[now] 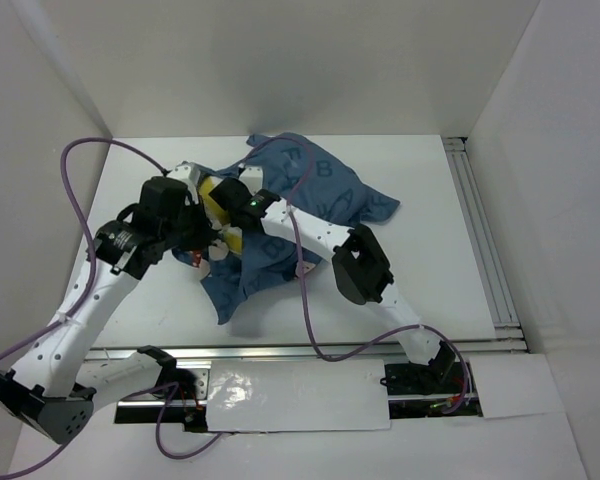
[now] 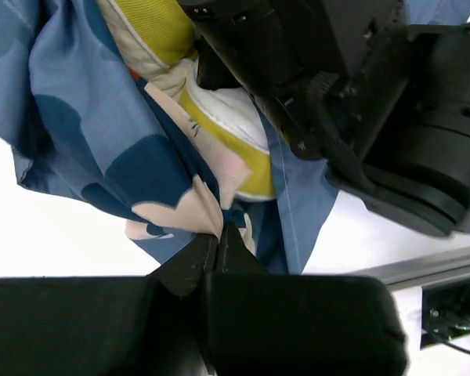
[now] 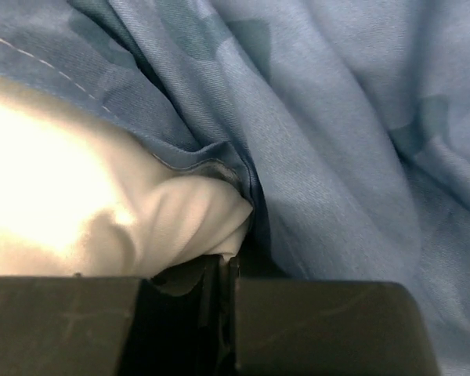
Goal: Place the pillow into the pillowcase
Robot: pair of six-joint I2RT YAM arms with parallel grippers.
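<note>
The dark blue printed fabric pillowcase (image 1: pixel 325 195) was seen crumpled on the white table (image 1: pixel 430 280), its bulk spread toward the far right. The soft white pillow with yellow trim (image 1: pixel 218 198) was lodged at its left-hand mouth, only partly covered. The left gripper (image 2: pixel 218 239) was clamped on the case's printed edge. The right gripper (image 3: pixel 227 262) was pinched shut on a white pillow fold just at the hem. The unfilled case lay rightward of both, so a push that way was judged necessary.

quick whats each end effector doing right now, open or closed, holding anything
left end effector: closed, pinching the pillowcase
right end effector: closed, pinching the pillow right at the pillowcase hem
</note>
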